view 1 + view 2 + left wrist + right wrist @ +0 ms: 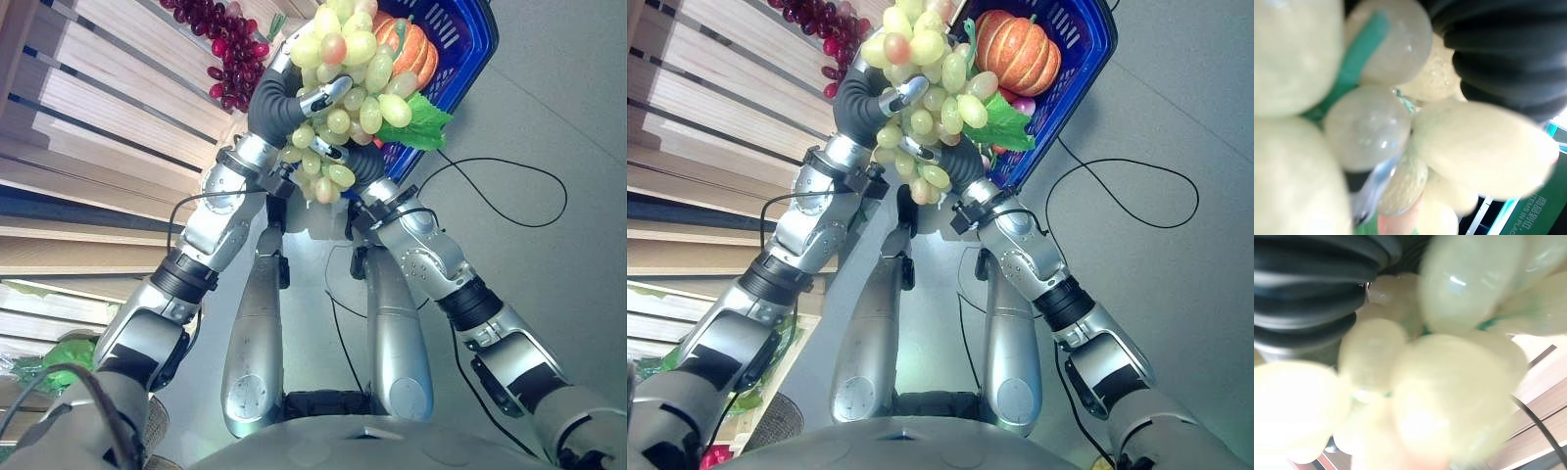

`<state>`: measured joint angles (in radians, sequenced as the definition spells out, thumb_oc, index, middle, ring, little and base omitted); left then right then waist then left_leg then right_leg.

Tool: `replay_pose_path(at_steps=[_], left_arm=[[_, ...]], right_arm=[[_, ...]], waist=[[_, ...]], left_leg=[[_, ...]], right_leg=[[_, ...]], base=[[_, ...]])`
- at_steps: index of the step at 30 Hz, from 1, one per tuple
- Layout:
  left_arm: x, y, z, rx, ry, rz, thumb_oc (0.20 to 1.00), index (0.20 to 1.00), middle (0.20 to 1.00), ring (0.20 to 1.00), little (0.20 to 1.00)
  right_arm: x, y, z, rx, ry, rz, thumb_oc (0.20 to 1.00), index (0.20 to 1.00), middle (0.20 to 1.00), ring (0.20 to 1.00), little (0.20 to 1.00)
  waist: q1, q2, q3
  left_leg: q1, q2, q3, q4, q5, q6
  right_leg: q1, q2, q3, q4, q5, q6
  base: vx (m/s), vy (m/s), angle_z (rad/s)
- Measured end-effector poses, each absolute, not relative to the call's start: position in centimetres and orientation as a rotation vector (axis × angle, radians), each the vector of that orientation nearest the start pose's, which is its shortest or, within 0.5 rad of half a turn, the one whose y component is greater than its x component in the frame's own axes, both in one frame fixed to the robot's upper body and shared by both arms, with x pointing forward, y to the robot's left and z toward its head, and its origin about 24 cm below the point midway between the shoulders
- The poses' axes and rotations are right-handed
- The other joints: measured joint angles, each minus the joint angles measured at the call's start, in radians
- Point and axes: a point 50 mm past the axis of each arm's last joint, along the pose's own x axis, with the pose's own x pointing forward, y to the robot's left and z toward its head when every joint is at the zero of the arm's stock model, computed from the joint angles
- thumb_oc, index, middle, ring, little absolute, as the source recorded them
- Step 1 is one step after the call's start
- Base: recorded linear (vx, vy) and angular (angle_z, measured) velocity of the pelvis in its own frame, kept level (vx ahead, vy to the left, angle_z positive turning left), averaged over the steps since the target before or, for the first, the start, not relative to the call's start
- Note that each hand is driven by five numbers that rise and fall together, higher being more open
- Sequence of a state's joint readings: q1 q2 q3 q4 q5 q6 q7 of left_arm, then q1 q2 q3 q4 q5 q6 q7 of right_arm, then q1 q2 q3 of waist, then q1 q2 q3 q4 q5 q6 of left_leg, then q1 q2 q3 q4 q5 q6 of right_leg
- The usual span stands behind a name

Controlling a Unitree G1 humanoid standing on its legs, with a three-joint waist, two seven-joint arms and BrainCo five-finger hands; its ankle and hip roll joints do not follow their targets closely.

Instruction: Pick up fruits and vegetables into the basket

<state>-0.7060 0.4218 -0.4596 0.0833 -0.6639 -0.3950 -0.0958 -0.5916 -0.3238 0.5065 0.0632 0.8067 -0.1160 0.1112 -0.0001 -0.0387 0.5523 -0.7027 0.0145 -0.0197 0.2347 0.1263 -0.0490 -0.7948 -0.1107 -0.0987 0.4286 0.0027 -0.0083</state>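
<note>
- Grey floor (549, 117) filled the right side of the head views, with pale wooden shelving (108, 108) across the left.
- On the shelving at upper left lay a bunch of dark red grapes (227, 44).
- A blue basket (1073, 83) sat at the top right of centre, holding an orange pumpkin (1017, 51).
- A large bunch of green grapes (926, 73) with a green leaf (1004, 125) was held up at top centre, against the basket's near edge.
- The left hand (318, 101) curled its fingers round the bunch from the left.
- The right hand (919, 149) gripped the bunch from below, fingers among the grapes.
</note>
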Motion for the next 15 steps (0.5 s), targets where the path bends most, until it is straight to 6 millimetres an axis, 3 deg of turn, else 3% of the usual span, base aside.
replay_pose_path(at_steps=[8, 15], left_arm=[[30.9, 8.3, 22.4, -0.12, -0.752, -0.6, 1.0, 1.0, 1.0, 1.0, 1.0], [30.8, 9.4, 22.3, -0.05, -0.832, -0.346, 1.0, 1.0, 1.0, 1.0, 1.0]], right_arm=[[30.7, -5.6, 16.6, 0.341, -0.313, 0.755, 0.2, 0.2, 0.2, 0.2, 0.2], [30.9, -5.9, 16.6, 0.345, -0.315, 0.735, 0.2, 0.2, 0.2, 0.2, 0.2]], waist=[[0.003, 0.0, 0.0], [0.019, 0.0, 0.0]], left_leg=[[0.0, 0.0, -0.002, -0.01, 0.005, 0.001], [0.009, 0.0, -0.003, -0.013, 0.006, -0.001]], right_leg=[[0.0, 0.0, -0.003, -0.007, 0.0, 0.0], [0.006, 0.001, -0.003, -0.006, 0.001, -0.002]], base=[[0.0, 0.0, 0.0], [0.0, 0.0, 0.0]])
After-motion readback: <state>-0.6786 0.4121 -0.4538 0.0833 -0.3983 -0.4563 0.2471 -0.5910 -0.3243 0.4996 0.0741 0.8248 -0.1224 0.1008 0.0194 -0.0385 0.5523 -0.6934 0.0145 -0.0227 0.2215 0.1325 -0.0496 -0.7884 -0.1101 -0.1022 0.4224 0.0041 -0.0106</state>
